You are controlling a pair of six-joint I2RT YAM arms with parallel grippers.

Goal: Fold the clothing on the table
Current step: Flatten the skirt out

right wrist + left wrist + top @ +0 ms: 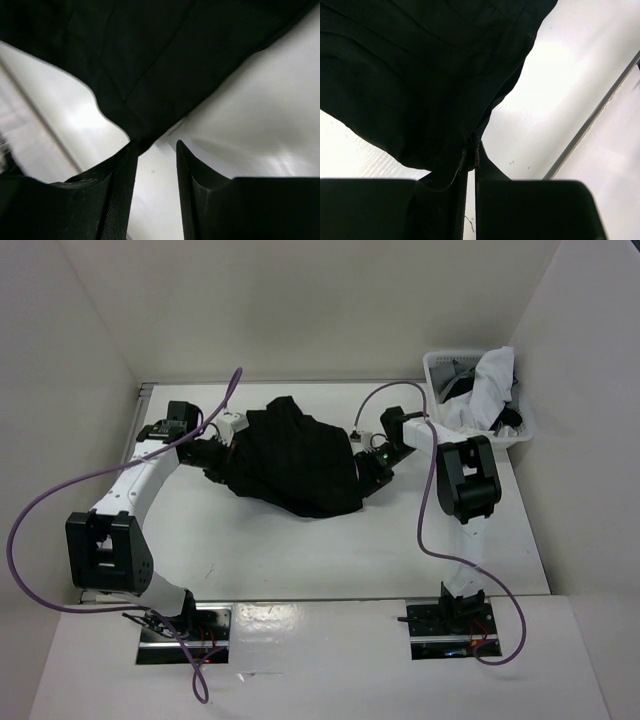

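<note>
skirt (290,460): soft, light, limp, I judge; best held by its edges.
my left gripper (472,152): pinching the skirt's left edge.
my right gripper (156,147): spread, at the skirt's right edge.

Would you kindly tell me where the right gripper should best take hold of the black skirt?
Probably the right edge of the black skirt, approached low from the right. That edge droops to a point at the fingertips of the open right gripper, and the left gripper pinches the opposite edge, so gripping there lets both spread it.
</note>
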